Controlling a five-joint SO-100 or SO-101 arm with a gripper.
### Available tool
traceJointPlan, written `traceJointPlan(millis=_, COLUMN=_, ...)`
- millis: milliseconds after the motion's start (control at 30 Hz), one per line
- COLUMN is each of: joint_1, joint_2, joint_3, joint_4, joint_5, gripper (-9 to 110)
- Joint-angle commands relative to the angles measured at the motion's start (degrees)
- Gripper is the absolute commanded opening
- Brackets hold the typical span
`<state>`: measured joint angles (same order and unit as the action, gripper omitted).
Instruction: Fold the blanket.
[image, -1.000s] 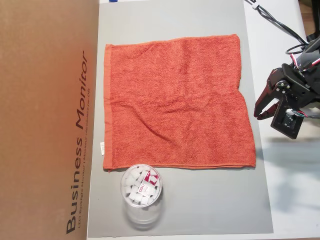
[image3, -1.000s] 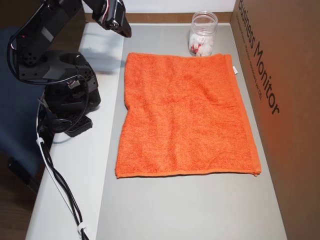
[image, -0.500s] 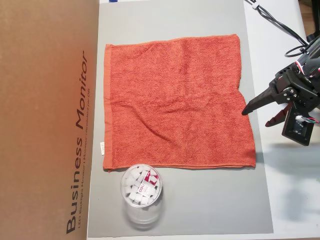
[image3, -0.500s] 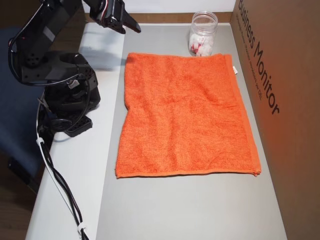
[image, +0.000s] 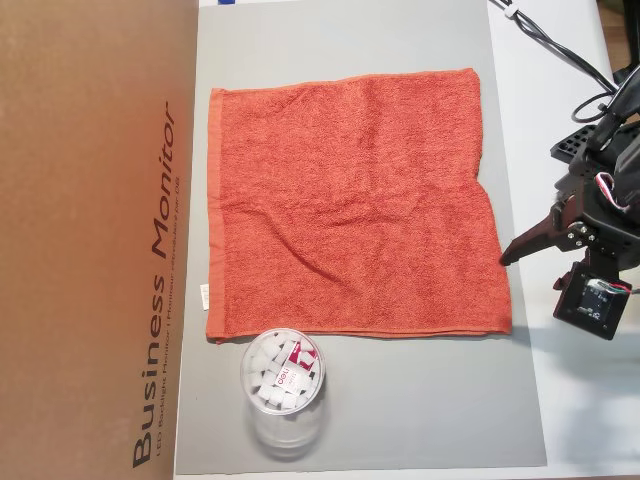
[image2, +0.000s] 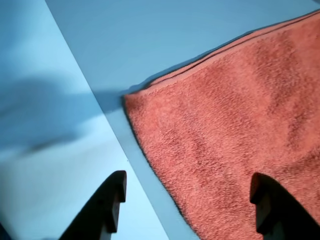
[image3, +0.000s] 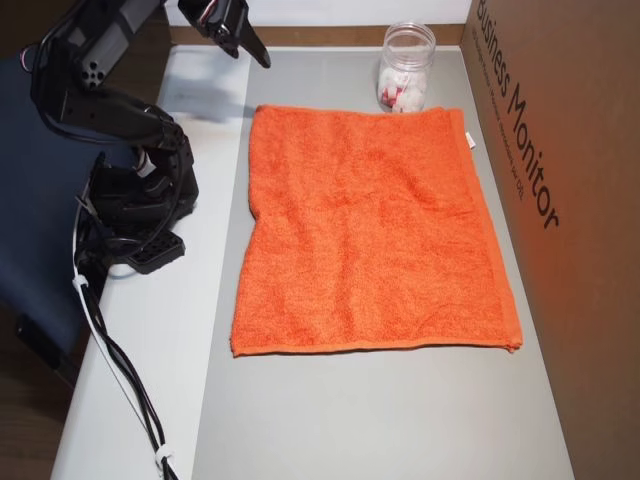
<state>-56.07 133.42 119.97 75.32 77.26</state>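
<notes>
From above, the blanket (image: 350, 205) lies flat and folded in half on the grey mat (image: 400, 400), with a jar (image: 283, 385) of white packets touching its near edge and the gripper (image: 535, 268) just off its right side. The wrist view alone shows the jaws spread wide, gripping nothing, straddling a blanket corner (image2: 150, 107). The other overhead view adds the arm's base (image3: 135, 215) on the table beside the mat.

Even, bright indoor light falls across both overhead views, sharp throughout, with soft shadows beside the black two-finger gripper (image: 530, 268). The wrist view carries a strong blue cast; a soft, dark shadow lies ahead of the open fingers (image2: 107, 207), which blur slightly above the orange-red terry-cloth blanket (image2: 240, 120).
</notes>
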Motion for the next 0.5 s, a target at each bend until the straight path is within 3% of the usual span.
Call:
traceJointPlan(millis=0, joint_1=-1.58, joint_2=-2.90, joint_3=-3.16, joint_4=0.26, joint_5=-0.09, gripper=25)
traceJointPlan(millis=467, joint_1=-6.06, joint_2=-12.04, joint_3=-2.46, joint_4=-0.70, joint_5=0.44, gripper=25)
